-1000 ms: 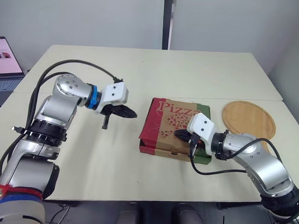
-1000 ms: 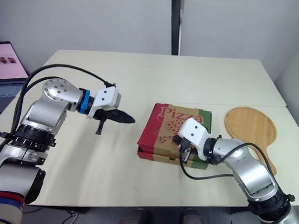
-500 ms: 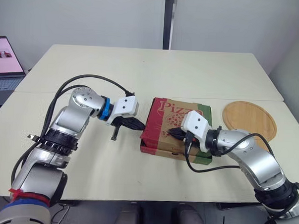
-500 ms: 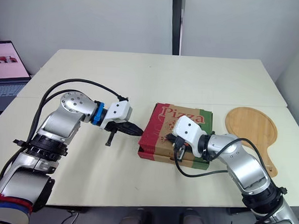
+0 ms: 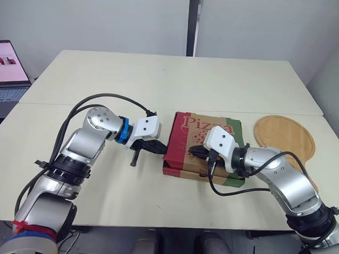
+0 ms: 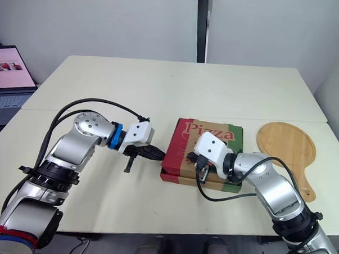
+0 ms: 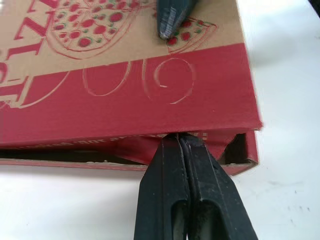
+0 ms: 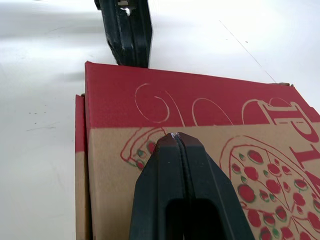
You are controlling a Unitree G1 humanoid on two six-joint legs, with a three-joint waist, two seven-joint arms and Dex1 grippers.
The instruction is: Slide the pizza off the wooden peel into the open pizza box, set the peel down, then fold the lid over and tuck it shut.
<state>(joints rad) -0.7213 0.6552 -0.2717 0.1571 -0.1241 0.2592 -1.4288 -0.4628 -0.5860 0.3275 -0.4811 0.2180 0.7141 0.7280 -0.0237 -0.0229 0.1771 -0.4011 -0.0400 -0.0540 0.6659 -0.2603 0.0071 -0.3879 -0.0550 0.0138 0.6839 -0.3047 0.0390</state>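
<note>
Near the cream table's (image 5: 160, 81) front right, our right gripper (image 8: 173, 135), clenched empty, rests on the lid of the red-and-tan cardboard pizza box (image 5: 205, 141). Our left gripper (image 7: 178, 136), likewise pinched on nothing, noses its gaping side flap. We judge the cardboard light and bendy, best pushed at the flap edge; its contents are hidden. The round wooden peel (image 5: 284, 135) lies bare by the right edge.

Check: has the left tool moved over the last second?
Yes. The left tool moved right toward the pizza box, closing the earlier gap; its shut tip now sits at the box's left side opening.
</note>
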